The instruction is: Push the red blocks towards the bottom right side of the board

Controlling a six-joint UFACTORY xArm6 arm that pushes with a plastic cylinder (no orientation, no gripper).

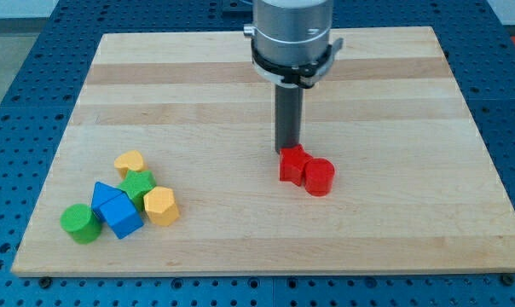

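Camera view: my tip, a plain rod tool holding nothing, touches red star-like block beside red cylinder, frame centre-right on worktop. Likely light, rigid, slidy; push upper-left faces.

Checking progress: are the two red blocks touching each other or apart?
Touching: the red star-like block and red cylinder sit flush, no board showing between them. My tip stands at the star's upper edge.

A single camera looks down at an angle from beyond the view's bottom edge, facing the view's top, close enough that the wooden worktop nearly fills the frame, its far edge narrowed by perspective, blue pegboard at the margins.
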